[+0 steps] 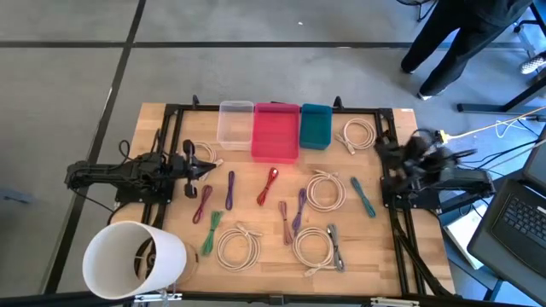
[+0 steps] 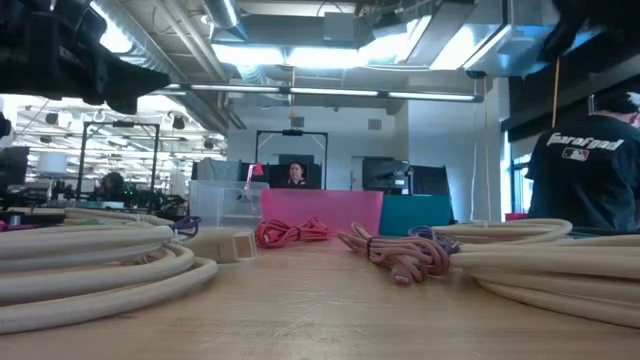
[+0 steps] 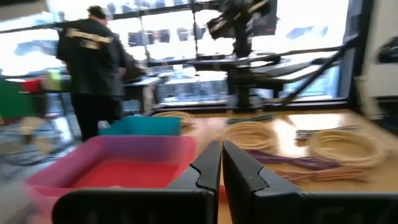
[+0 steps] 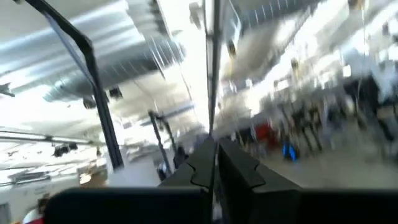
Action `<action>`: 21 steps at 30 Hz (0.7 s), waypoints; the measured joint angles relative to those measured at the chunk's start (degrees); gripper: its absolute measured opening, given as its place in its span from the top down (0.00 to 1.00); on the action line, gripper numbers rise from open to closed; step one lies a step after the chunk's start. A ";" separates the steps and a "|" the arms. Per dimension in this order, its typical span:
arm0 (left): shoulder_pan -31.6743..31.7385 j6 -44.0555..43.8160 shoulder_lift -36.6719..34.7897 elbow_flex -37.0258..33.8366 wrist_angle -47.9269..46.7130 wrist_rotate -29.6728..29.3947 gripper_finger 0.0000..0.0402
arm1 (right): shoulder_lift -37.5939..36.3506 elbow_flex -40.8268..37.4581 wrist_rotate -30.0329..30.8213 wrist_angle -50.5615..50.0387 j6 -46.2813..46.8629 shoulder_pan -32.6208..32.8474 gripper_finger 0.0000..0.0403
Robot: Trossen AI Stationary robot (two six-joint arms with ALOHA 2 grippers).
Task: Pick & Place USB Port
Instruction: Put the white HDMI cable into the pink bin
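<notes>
White lettering across the person's point(image 2: 590, 165) dark shirt was probably a brand, too blurred to read. Cables point(image 1: 325, 189) lay scattered on the surface point(image 1: 273, 264), near the pink bin point(image 1: 275, 135). Left gripper point(image 1: 210, 168) and right gripper point(image 1: 380, 147) were both pinched closed, empty.

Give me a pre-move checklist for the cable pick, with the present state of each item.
1. Left end effector empty, fingers together: ok.
2. Right end effector empty, fingers together: ok; that arm is moving fast at the table's right edge.
3. Pink bin, clear bin and teal bin lined up along the far edge: ok.
4. Cables apart enough to pick singly: red cable ok; purple cables ok.
5. Person off the table: ok.
</notes>
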 joint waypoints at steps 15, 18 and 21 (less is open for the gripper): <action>0.00 -5.15 0.00 -0.01 0.84 -2.64 0.97 | 38.52 43.26 2.19 -30.64 -13.96 0.00 0.94; 0.00 -9.78 0.00 -0.01 3.69 -1.82 0.97 | 45.42 48.67 1.16 -41.33 -6.47 0.02 0.94; 0.00 -20.47 -0.04 0.00 9.21 1.83 0.97 | 50.55 52.53 1.20 -46.69 -2.55 0.00 0.94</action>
